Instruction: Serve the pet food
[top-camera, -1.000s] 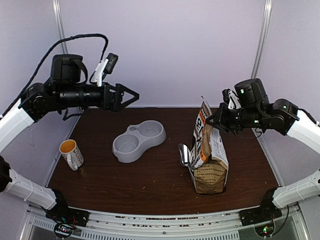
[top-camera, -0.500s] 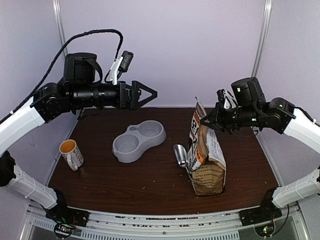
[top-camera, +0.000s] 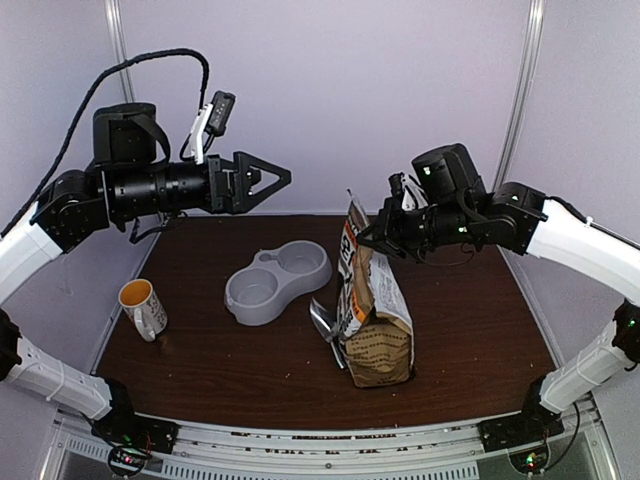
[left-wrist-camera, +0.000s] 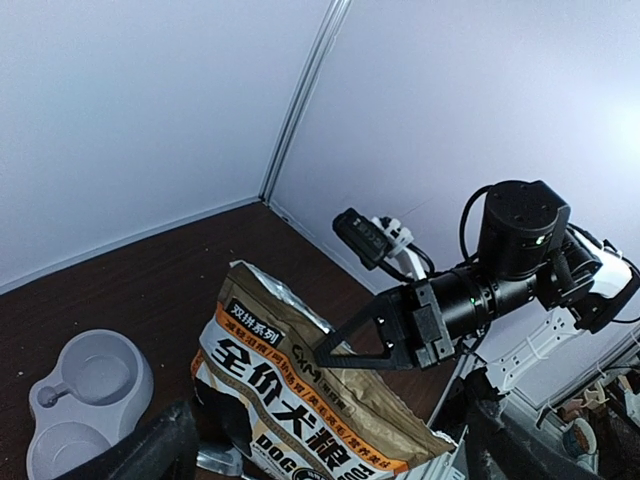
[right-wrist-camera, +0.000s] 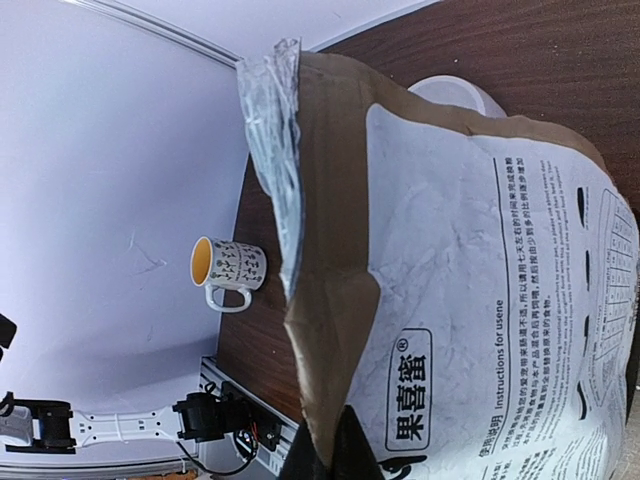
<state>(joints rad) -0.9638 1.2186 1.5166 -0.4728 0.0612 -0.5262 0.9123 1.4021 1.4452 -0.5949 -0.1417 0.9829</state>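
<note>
The kraft-brown bag (top-camera: 372, 318) printed with a dog stands on the table, its top open and leaning left. My right gripper (top-camera: 366, 240) is shut on the bag's top edge; in the right wrist view its fingertips (right-wrist-camera: 336, 452) pinch the brown fold of the bag (right-wrist-camera: 480, 280). The pet food itself is hidden inside the bag. My left gripper (top-camera: 280, 180) hangs open high above the table's back left, with nothing between its fingers. In its wrist view the left gripper (left-wrist-camera: 330, 445) looks down on the bag (left-wrist-camera: 290, 390). The grey double bowl (top-camera: 278, 282) lies left of the bag.
A metal scoop (top-camera: 325, 320) lies against the bag's left side. A patterned mug (top-camera: 143, 307) with an orange inside stands near the table's left edge, also seen as the mug (right-wrist-camera: 228, 268) in the right wrist view. White walls close in the back and sides.
My right gripper has pulled the bag leftwards towards the bowl, and the scoop moved with it. The left arm swung right, then drew back a little, staying open.
</note>
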